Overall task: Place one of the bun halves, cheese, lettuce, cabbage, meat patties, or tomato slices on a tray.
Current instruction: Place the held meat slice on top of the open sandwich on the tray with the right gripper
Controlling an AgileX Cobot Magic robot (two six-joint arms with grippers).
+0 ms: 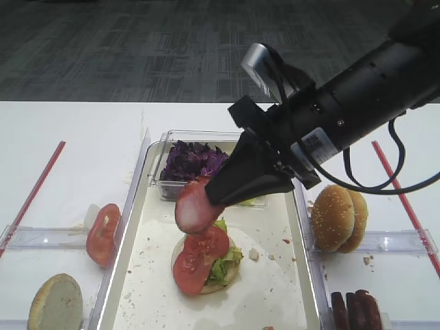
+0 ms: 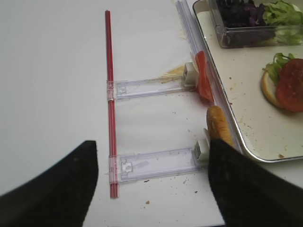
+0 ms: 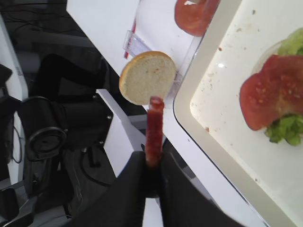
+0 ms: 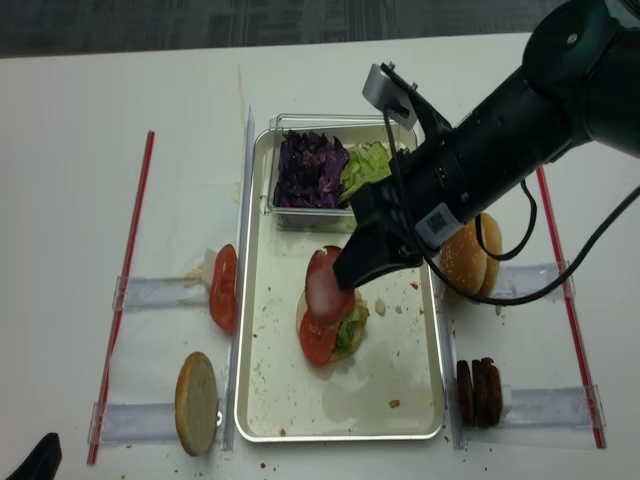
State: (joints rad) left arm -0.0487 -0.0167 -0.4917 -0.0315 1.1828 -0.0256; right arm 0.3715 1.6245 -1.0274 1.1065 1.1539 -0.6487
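Note:
My right gripper [image 1: 218,194] is shut on a red tomato slice [image 1: 195,206], which hangs well above a stack on the cream tray [image 1: 271,292]. The stack is a bun half with lettuce [image 1: 225,265] and a tomato slice [image 1: 199,260] on top. The right wrist view shows the tomato slice [image 3: 154,130] edge-on, pinched between the fingers of the right gripper [image 3: 152,163]. My left gripper [image 2: 154,182] stands open over bare table left of the tray, nothing in it. Purple cabbage [image 1: 194,161] fills a clear box at the tray's far end. No cheese shows.
Left of the tray, a tomato slice [image 1: 103,234] and a bun half [image 1: 55,302] stand in clear holders. On the right are bun halves [image 1: 337,218] and meat patties [image 1: 356,311]. Red sticks [image 4: 125,290] lie along both outer sides.

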